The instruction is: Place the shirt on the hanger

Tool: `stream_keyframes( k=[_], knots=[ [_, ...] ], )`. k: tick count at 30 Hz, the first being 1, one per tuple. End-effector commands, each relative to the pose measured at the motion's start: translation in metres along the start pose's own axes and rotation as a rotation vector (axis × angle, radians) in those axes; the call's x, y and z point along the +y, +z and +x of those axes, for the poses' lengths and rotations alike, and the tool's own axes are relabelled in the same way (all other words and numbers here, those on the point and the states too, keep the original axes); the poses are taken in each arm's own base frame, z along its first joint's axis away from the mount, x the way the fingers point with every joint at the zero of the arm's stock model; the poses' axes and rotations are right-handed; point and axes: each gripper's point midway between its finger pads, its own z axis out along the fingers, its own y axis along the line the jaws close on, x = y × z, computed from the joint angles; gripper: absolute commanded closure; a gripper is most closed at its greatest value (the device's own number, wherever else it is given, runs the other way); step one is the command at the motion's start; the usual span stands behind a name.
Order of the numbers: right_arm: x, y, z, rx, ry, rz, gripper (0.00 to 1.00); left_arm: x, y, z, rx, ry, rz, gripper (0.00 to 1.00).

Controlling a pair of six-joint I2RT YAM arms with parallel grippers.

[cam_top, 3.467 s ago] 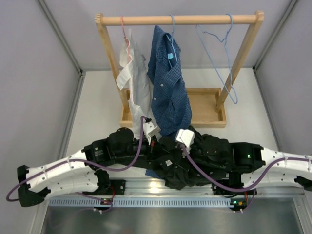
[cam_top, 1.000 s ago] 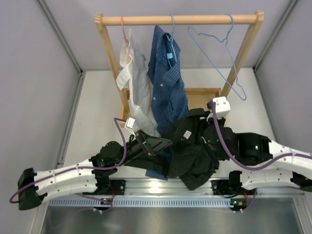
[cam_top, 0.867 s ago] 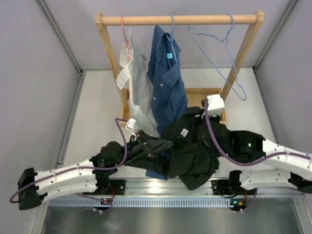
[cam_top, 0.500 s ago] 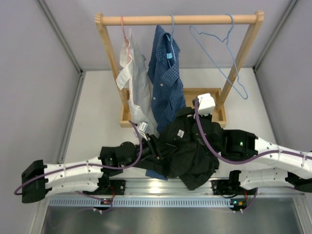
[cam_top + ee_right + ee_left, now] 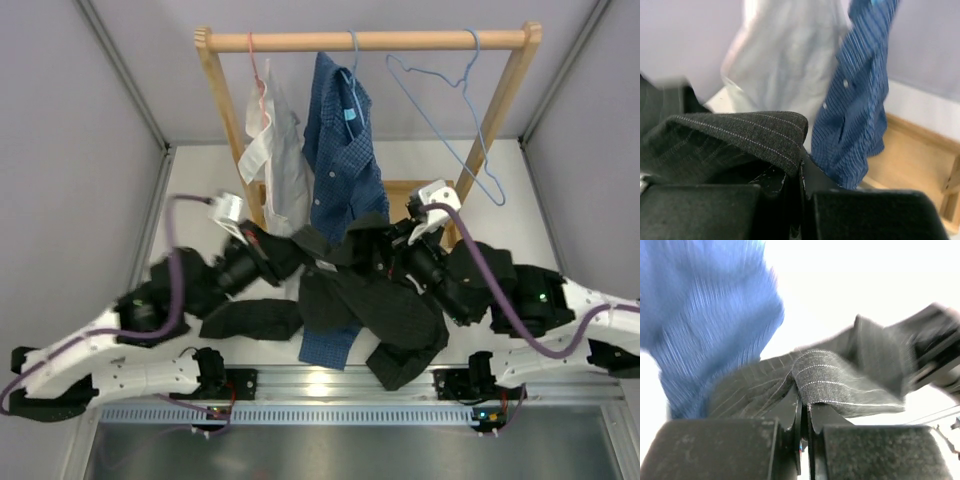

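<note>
Left end effector (image 5: 804,402) clamped shut on a fold of the black shirt (image 5: 375,305), right end effector (image 5: 796,172) pinching it too. The shirt's strung between them, near the hanger (image 5: 444,133).

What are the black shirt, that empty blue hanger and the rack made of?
The shirt looks like thin woven cloth, matte, with fine pale stripes; it folds softly. The hanger seems to be thin wire, coated light blue. The rack looks like bare pale wood.
</note>
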Motion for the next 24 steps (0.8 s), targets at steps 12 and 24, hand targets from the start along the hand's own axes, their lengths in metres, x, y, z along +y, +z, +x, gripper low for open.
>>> stream_keyframes(
  k=[12, 24],
  knots=[
    [0.063, -0.062, -0.071, -0.055, -0.307, 0.22, 1.0, -0.032, -0.05, -0.172, -0.165, 0.376, -0.315, 1.0],
    [0.139, -0.003, 0.094, 0.113, -0.135, -0.119, 0.79, 0.09, -0.091, -0.086, -0.159, 0.225, -0.569, 1.0]
  ],
)
